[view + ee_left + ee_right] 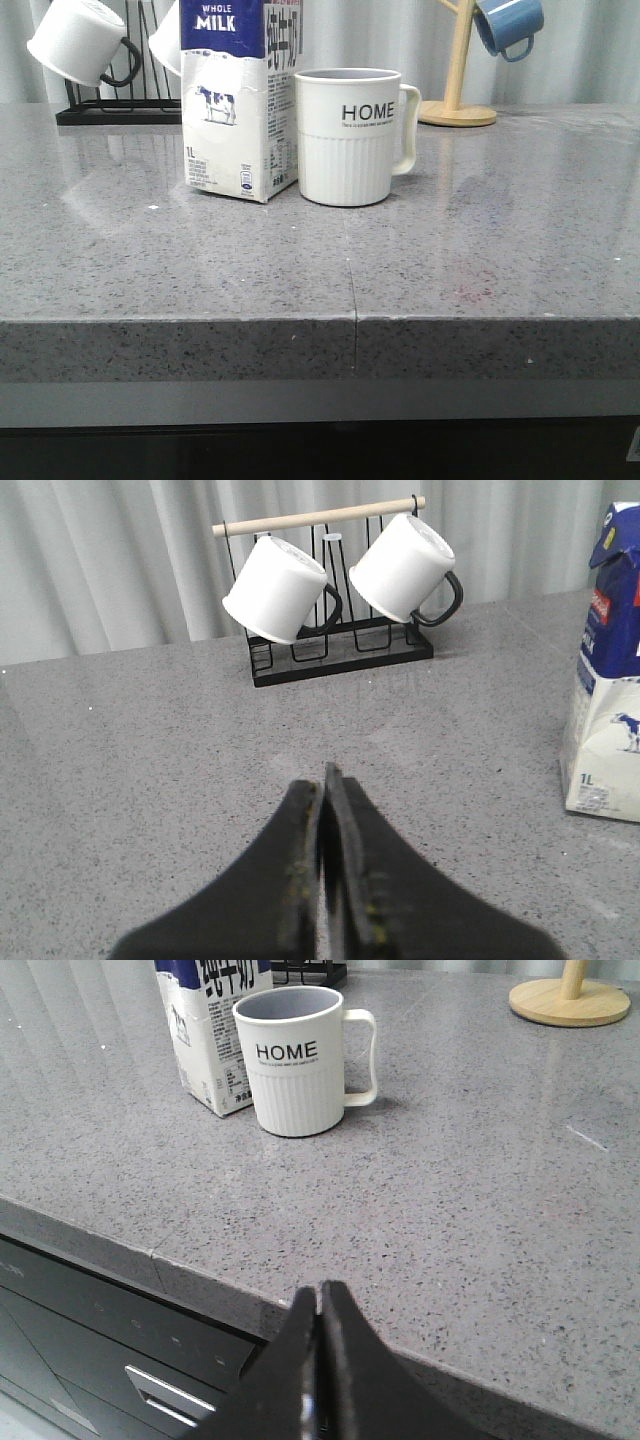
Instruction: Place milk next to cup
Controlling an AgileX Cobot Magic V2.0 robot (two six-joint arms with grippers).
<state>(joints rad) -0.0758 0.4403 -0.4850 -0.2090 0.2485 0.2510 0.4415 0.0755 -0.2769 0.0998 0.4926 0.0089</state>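
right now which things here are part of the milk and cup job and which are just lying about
Part of the job:
- milk carton, standing on the counter
- HOME mug, close beside the carton on its right in the front view

Just lying about:
- two white mugs hung on the black rack
- blue mug on the wooden stand

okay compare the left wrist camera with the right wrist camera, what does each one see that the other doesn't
Only the left wrist view shows the two small white mugs with black handles hanging on a black wire rack, and the shut left gripper. Only the right wrist view shows the cream ribbed HOME mug, the round wooden stand base and the shut right gripper. Both show the white and blue milk carton and the grey speckled countertop.
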